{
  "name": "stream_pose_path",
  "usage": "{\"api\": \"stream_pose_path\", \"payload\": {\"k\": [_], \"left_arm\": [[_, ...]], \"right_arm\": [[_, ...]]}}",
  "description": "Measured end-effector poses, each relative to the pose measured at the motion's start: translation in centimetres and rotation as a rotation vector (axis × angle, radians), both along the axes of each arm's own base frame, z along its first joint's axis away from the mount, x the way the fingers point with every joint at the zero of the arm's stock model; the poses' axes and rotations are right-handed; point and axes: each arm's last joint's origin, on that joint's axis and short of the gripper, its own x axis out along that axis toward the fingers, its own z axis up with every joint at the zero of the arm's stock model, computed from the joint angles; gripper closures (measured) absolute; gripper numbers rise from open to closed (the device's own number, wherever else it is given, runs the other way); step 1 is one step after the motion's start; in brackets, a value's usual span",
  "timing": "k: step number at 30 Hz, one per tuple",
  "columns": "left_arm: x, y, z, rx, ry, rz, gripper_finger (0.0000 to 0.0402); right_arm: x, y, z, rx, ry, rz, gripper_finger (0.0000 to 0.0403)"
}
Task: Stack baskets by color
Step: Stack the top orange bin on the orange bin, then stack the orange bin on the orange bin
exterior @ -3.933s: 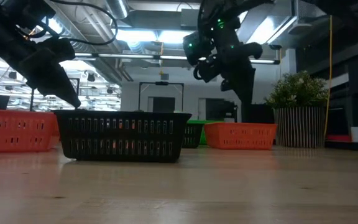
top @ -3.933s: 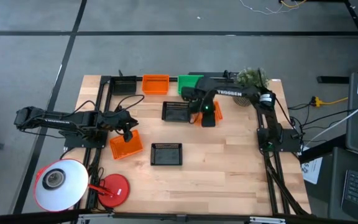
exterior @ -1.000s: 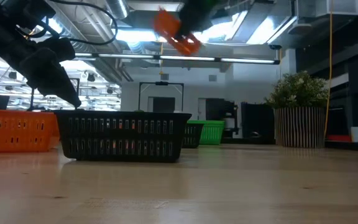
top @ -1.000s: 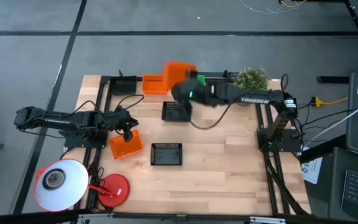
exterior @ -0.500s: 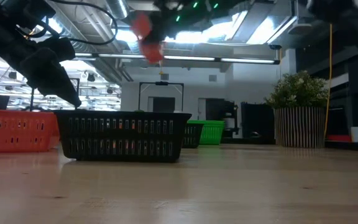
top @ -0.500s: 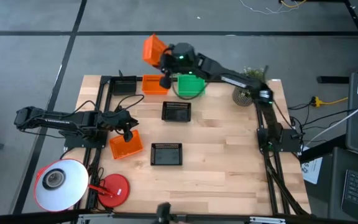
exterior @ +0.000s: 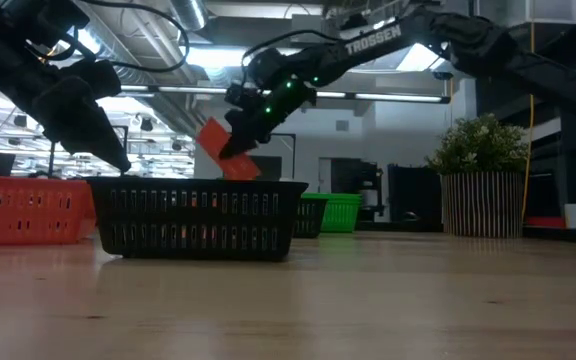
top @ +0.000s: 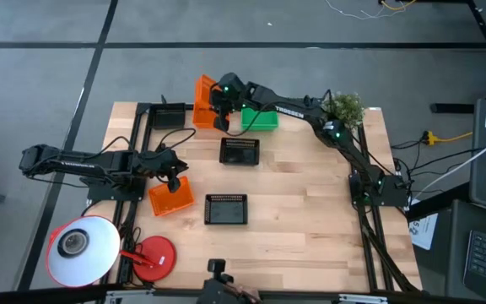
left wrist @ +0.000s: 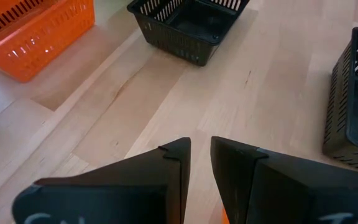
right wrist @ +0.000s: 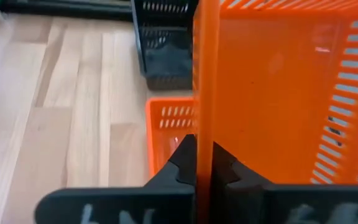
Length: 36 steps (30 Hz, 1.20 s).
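My right gripper reaches to the table's far left, shut on an orange basket that hangs tilted over a second orange basket at the far edge. A green basket sits just right of them and a black basket just left. Two more black baskets rest on their bases mid-table. My left gripper waits at the left over the far edge of a third orange basket, its fingers nearly together with nothing between them. My right gripper pinches one wall of the orange basket, seen edge-on, between its two fingers. The fingers come from the table's right, slanting down. The basket is lifted clear and tipped steeply on its side, just above the other orange basket.
A potted plant stands at the far right corner. A white round lamp head and a red disc sit off the near left corner. Black rails run along both table sides.
My right gripper has carried the orange basket up from the table just right of the farther mid-table black basket toward the table's far left, then down toward the orange basket resting there. The wrist has rolled and the held basket has tipped further onto its side.
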Motion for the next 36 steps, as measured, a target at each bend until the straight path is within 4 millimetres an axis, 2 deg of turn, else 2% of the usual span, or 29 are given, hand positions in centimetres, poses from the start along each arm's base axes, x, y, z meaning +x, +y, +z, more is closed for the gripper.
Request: {"api": "stream_pose_path", "payload": {"k": [5,21,26,36], "left_arm": [[0.0,0.0,0.0,0.000,0.000,-0.001,0.0347],[0.0,0.0,0.0,0.000,0.000,-0.001,0.0347],[0.0,0.0,0.0,0.000,0.000,-0.001,0.0347],[0.0,0.0,0.0,0.000,0.000,-0.001,0.0347]], "right_arm": [[-0.1,0.0,-1.2,0.025,0.051,0.000,0.0403],[-0.5,0.3,-1.7,0.061,0.121,-0.002,0.0394],[-0.5,0.3,-1.7,0.062,0.126,0.000,0.0372],[-0.4,0.3,-1.7,0.042,0.124,-0.018,0.0289]]}}
